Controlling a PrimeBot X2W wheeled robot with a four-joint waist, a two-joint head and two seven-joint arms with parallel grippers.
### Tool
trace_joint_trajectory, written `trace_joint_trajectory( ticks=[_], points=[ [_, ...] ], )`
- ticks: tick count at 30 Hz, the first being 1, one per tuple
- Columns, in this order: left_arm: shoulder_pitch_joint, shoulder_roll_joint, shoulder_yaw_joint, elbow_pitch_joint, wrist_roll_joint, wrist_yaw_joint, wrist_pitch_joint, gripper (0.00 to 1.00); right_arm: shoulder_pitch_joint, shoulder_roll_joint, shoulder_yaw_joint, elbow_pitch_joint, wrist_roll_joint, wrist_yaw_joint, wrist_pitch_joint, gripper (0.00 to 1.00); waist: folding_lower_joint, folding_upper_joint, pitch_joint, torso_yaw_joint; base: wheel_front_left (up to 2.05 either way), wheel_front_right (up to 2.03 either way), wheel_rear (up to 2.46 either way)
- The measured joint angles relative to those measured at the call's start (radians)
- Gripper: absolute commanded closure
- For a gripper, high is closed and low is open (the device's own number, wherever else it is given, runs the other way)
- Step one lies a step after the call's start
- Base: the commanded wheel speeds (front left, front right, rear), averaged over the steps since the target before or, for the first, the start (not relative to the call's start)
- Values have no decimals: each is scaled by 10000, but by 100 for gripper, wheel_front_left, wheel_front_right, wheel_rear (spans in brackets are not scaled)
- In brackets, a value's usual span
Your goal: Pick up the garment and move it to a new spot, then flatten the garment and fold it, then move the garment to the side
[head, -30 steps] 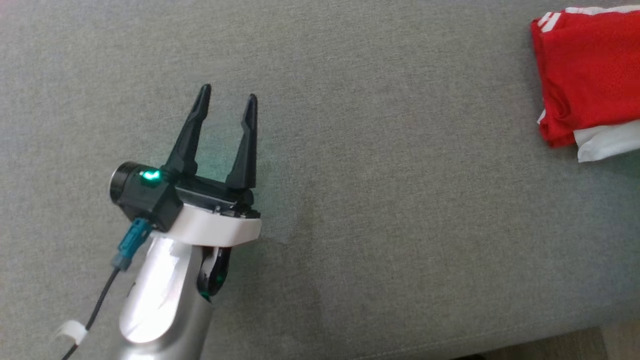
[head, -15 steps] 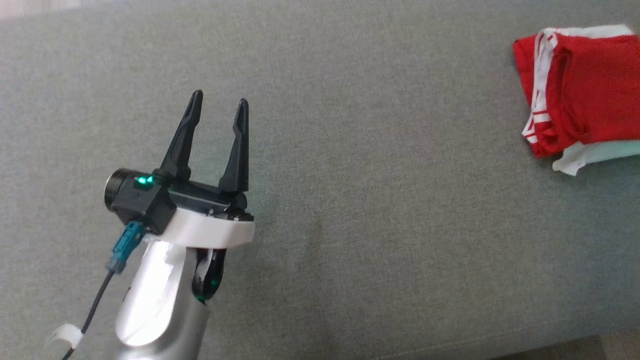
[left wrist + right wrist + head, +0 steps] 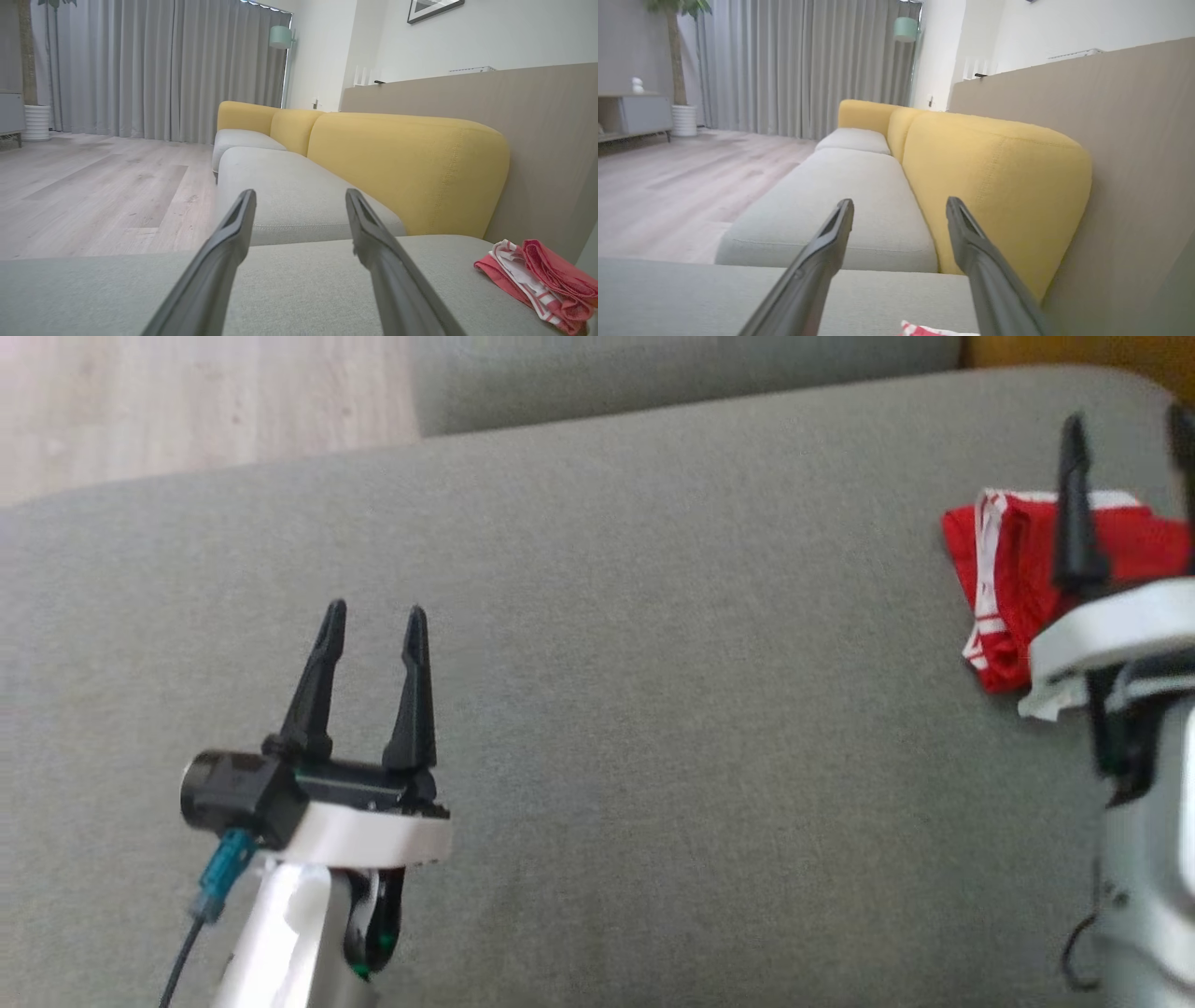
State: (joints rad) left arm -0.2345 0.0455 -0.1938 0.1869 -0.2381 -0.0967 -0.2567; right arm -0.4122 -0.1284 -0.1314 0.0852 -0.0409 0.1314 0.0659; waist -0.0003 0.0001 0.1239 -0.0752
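The garment (image 3: 1008, 569) is a red piece with white stripes, folded into a small bundle at the right end of the grey sofa seat (image 3: 653, 709). My right gripper (image 3: 1128, 425) stands open just above and in front of it, fingers apart, holding nothing and hiding part of the bundle. My left gripper (image 3: 375, 609) is open and empty over the bare seat, far to the left of the garment. The left wrist view shows its open gripper (image 3: 300, 193) with the garment (image 3: 537, 280) at the lower right. Below my right gripper (image 3: 900, 201), an edge of the garment (image 3: 924, 330) peeks in.
Yellow back cushions (image 3: 406, 168) and a beige wall panel (image 3: 537, 140) run behind the seat. A second grey seat (image 3: 840, 200) continues beyond it. Pale wood floor (image 3: 187, 401) lies past the seat's far edge, with grey curtains (image 3: 163, 70) further off.
The head camera has tilted, so the whole picture has shifted and floor now shows at the top. My right gripper has come into view, open, over the garment. The left gripper stays open.
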Motion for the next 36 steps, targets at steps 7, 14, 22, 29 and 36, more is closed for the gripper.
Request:
trace_joint_trajectory(
  ticks=[7,14,22,29,36],
  points=[
    [595,2,13,-21,-201,0,0,0,1127,723,-46,12,897,0,-1076,0,0,0,-626,449,0,0,0],
    [1075,6,146,113,-548,341,0,0,2383,752,531,1116,2412,0,-2391,0,2,0,-955,633,0,0,0],
    [1334,10,257,376,-794,472,0,0,3246,807,1028,1739,2800,0,-3106,0,2,0,-1162,628,0,0,0],
    [1374,10,240,464,-1175,437,0,0,3242,809,1218,1739,2780,0,-3139,0,3,0,-1180,577,0,0,0],
    [1374,12,240,464,-1175,424,0,0,3242,809,1187,1697,2786,0,-3139,0,3,0,-1142,572,0,0,0]
  ],
)
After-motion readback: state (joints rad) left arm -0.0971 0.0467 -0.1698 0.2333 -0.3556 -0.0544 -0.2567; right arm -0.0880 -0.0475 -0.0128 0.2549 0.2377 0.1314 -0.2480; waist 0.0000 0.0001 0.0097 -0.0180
